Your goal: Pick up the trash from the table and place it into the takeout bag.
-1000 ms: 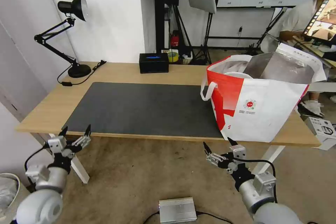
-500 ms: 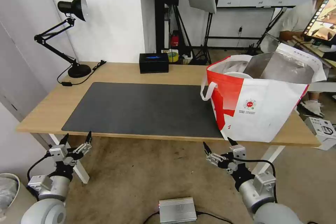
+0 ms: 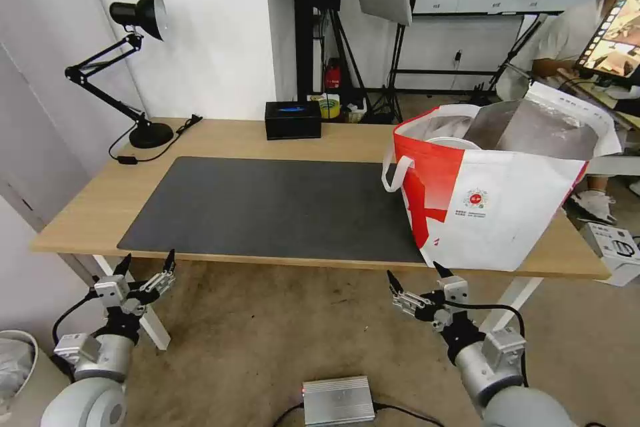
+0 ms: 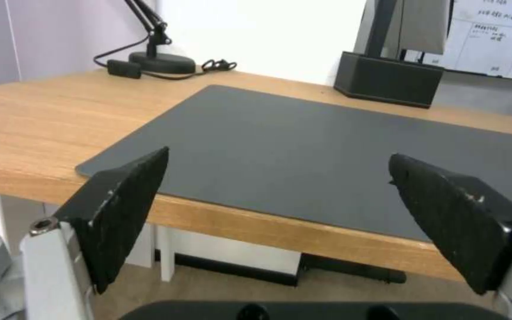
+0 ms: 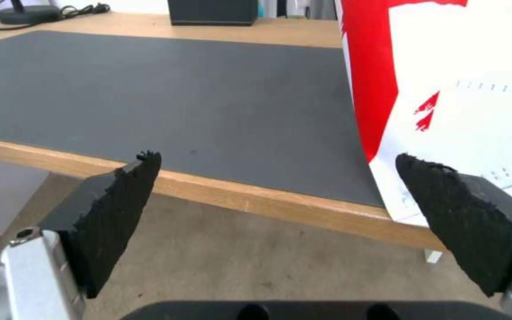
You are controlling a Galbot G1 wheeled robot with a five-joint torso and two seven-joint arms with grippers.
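I see both arms low, in front of the surface's (image 3: 220, 137) near edge, nothing held. Left gripper (image 3: 145, 265) sits below the front left corner of the dark grey mat (image 3: 267, 207), fingers spread wide; from its wrist camera the two black pads (image 4: 122, 209) frame the mat's corner and the wood edge. Right gripper (image 3: 419, 275) hangs just below the edge near the takeout bag (image 3: 507, 213), also spread wide and empty; its wrist camera shows the bag's red-and-white side wall (image 5: 446, 89) close by, standing on the mat's right end.

Takeout bag is upright on the right end of the surface, mouth open, silver foil lining visible, one white loop handle (image 3: 395, 173) hanging off its left side. A white round rim (image 3: 453, 142) shows inside the bag at the top; I can't tell what else is in there.

On the mat itself I see no loose items. Black rectangular box (image 3: 293, 119) at the back edge, centre. Black desk lamp (image 3: 137, 73) at the back left corner, cable trailing across the wood.
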